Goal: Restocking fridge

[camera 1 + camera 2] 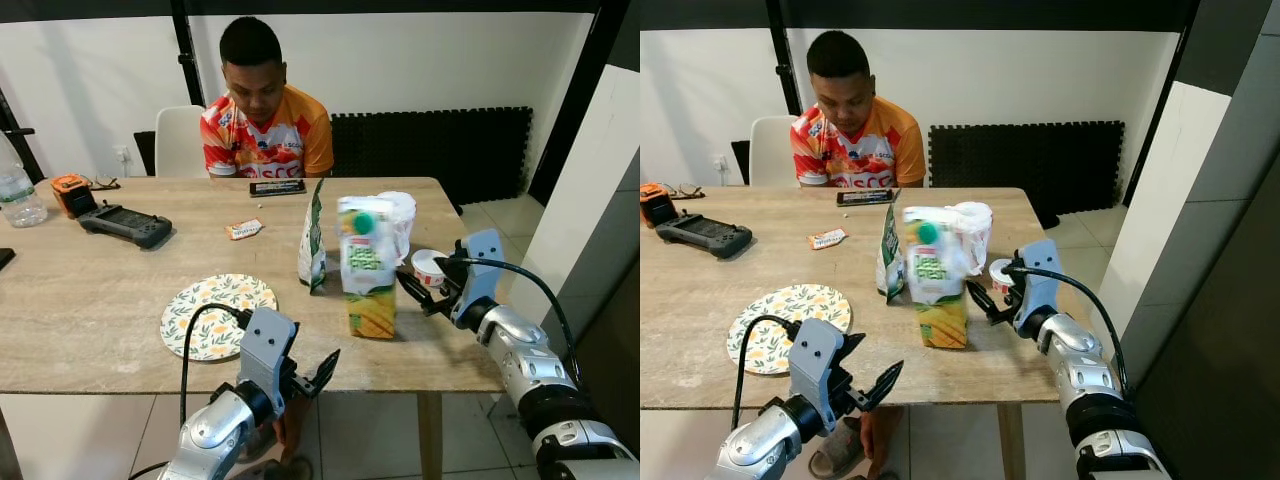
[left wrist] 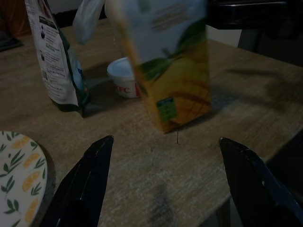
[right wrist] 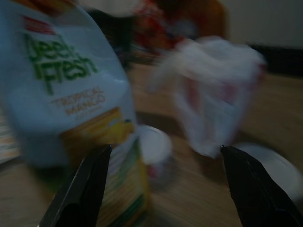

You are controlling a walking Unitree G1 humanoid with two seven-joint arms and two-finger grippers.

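Juice carton (image 1: 367,265) (upright) near table edge (image 1: 330,388)

White-and-yellow juice carton (image 1: 367,265) with green lettering; plate (image 1: 217,314) patterned with yellow lemons and green leaves; beige wooden table (image 1: 90,300).

The table (image 1: 80,300) carries 1 juice carton (image 1: 366,265), 1 pouch (image 1: 313,238) at its 10 o'clock, 1 white bag (image 1: 400,218), 2 small tubs (image 1: 429,266) and 1 plate (image 1: 215,315). There are also 1 phone (image 1: 277,187), 1 controller (image 1: 124,224), 1 bottle (image 1: 17,193), 1 snack wrapper (image 1: 244,229) and 1 person (image 1: 262,110).

Seated person (image 1: 262,120), plate (image 1: 217,314), phone (image 1: 277,187)
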